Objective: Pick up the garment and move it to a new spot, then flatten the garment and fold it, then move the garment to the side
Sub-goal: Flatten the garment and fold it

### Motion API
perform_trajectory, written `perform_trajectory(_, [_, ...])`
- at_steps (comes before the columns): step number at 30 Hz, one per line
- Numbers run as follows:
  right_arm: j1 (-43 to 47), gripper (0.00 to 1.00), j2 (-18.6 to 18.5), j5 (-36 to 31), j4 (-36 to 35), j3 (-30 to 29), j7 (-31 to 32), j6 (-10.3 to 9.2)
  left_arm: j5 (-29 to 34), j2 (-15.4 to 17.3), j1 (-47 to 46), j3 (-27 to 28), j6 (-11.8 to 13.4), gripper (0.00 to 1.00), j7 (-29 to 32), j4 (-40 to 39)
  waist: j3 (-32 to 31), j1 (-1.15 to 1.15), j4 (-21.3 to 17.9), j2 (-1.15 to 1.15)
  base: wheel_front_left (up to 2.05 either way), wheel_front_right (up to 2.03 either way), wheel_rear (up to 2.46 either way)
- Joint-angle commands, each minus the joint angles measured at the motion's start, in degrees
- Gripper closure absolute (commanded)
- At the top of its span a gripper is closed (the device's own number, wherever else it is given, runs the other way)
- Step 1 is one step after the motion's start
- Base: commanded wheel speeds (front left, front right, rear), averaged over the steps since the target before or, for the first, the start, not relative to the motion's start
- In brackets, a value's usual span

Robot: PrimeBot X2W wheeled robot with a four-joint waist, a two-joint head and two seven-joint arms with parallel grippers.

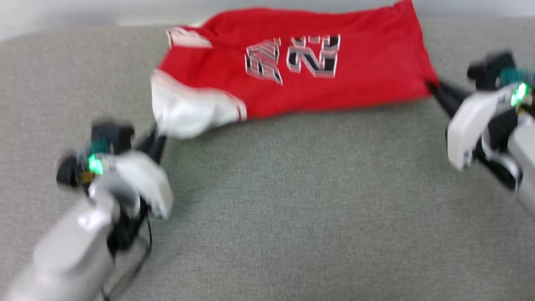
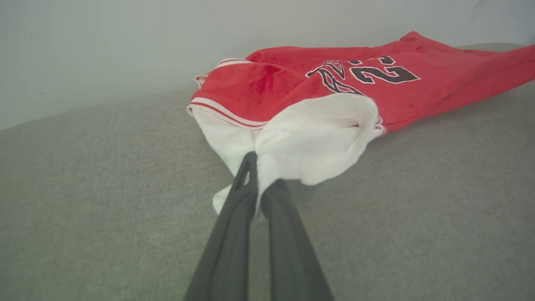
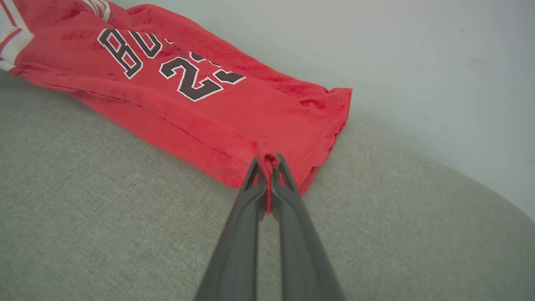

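Note:
The garment is a red jersey with white sleeves and black white-edged lettering, stretched across the far part of a grey fabric surface. My left gripper is shut on a white sleeve at the garment's left end; in the left wrist view the gripper pinches that sleeve between dark fingers. My right gripper is shut on the red hem corner at the right end. The right wrist view shows this gripper with red cloth pinched between its tips.
The grey fabric surface spreads wide toward me below the garment. A pale wall runs close behind the garment's far edge.

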Motion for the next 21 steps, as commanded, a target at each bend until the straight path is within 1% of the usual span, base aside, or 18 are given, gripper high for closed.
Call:
perform_trajectory(1, [1.8,1.0,-0.5,0.3,-0.4,0.4,-0.1,-0.04,-0.7,0.4,2.2,0.1,0.7,1.0,-0.4,-1.0,-2.7,0.01,0.2,0.0,0.0,0.0,0.0])
perform_trajectory(2, [3.6,1.0,-0.9,0.9,-1.1,0.6,-0.4,-0.04,-1.5,1.1,5.2,0.5,1.8,1.0,-0.7,-2.5,-3.7,0.01,0.1,0.0,0.0,0.0,0.0])
perform_trajectory(6, [11.1,1.0,-3.2,2.7,-3.7,0.6,-1.4,-0.04,-3.3,3.2,16.2,-0.7,5.7,1.0,-0.5,-9.2,-7.2,0.01,0.4,0.0,0.0,0.0,0.0])
perform_trajectory(9, [17.1,1.0,-5.0,3.9,-6.0,0.0,-2.0,-0.04,-4.7,4.6,23.2,-1.5,8.1,1.0,-0.4,-13.5,-9.6,0.01,0.6,0.0,0.0,0.0,0.0])
perform_trajectory(15, [30.2,1.0,-8.3,5.4,-11.1,-3.2,-1.5,-0.04,-7.6,5.5,33.9,-3.1,11.3,1.0,-0.7,-18.9,-13.8,0.01,0.8,0.0,0.0,0.0,0.0])
perform_trajectory(21, [43.1,1.0,-11.0,4.6,-17.0,-9.4,0.5,-0.05,-9.6,6.3,41.3,-4.3,13.4,1.0,-0.8,-22.1,-15.9,0.01,0.4,0.0,0.0,0.0,0.0])
